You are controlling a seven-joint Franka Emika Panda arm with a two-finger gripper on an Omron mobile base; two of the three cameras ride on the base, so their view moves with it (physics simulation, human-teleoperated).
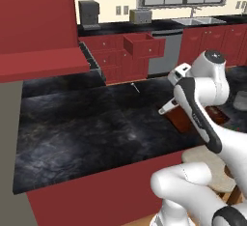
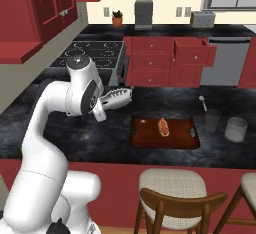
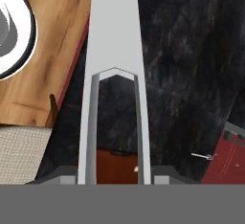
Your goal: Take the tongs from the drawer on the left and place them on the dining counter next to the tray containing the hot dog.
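Gripper [image 2: 114, 99]: closed on the tongs [image 2: 118, 98], jaws narrow around the two metal arms. The right base view shows the tongs jutting from the hand toward the tray [image 2: 165, 132], held clear above the dining counter [image 2: 100, 133] and short of the tray's near edge. In the hand view the tongs [image 3: 115, 70] run straight away from the camera, gripping tips farthest out. They are judged to be carried lengthwise so they can be laid flat beside the tray.

The tray sits on the dining counter with the hot dog [image 2: 163, 126] at its middle. Beyond the tray, across the aisle, the drawer [image 2: 195, 52] stands pulled out of the red cabinet run beside the grey dishwasher [image 2: 227, 63]. To the far side of the tray from the gripper stand two pale cups [image 2: 235, 129].

Obscured: the fingertips' contact with the tongs is masked by the hand in both base views. In the left base view the arm covers most of the tray [image 1: 181, 119]. A small silver utensil [image 1: 135, 88] beyond the tray is a spoon.
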